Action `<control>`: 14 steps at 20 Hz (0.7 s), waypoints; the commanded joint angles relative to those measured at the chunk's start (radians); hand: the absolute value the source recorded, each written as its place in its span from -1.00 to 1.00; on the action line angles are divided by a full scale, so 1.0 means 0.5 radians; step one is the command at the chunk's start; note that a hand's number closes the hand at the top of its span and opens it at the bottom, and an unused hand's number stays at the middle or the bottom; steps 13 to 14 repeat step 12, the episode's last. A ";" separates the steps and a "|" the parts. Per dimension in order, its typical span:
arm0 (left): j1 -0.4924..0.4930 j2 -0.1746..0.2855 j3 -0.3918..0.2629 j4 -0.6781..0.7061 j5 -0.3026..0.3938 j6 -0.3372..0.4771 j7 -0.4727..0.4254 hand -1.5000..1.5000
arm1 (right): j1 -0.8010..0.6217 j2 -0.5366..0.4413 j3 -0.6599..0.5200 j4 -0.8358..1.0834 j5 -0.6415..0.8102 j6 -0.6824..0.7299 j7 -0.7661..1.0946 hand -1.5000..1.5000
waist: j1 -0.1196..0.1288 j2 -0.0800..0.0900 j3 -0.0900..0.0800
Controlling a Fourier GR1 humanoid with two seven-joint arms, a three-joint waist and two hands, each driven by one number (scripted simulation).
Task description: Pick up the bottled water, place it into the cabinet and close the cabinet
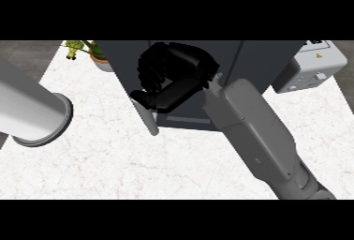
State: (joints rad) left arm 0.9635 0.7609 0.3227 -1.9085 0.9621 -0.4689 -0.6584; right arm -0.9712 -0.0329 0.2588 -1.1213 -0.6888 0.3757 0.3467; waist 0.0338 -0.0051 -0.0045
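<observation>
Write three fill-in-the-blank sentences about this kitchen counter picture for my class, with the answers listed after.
1. The robot's black ____ hand is at the dark grey cabinet.
2. Behind the cabinet's left corner stands a potted ____.
3. The counter has a ____ marbled top.
Missing words: right; plant; white.

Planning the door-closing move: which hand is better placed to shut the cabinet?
Right. The right hand is at the cabinet front, beside the door edge; the left hand is out of view.

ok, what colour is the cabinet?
The cabinet is dark slate grey; the head view shows it best.
</observation>
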 commanded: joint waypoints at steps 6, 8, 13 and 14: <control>-0.117 -0.030 -0.015 -0.062 -0.025 0.046 0.090 -1.00 | -0.333 -0.074 -0.252 0.173 0.217 -0.276 -0.213 -1.00 | -0.016 0.028 0.009; -0.113 -0.070 -0.041 -0.013 -0.099 -0.032 0.036 -1.00 | -0.419 -0.109 -0.318 0.208 0.203 -0.323 -0.186 -1.00 | 0.020 0.027 0.005; -0.111 -0.045 -0.035 -0.067 -0.079 -0.055 0.098 -1.00 | -0.394 -0.112 -0.305 0.217 0.227 -0.302 -0.206 -1.00 | 0.015 0.028 0.008; -0.111 -0.045 -0.035 -0.067 -0.079 -0.055 0.098 -1.00 | -0.394 -0.112 -0.305 0.217 0.227 -0.302 -0.206 -1.00 | 0.015 0.028 0.008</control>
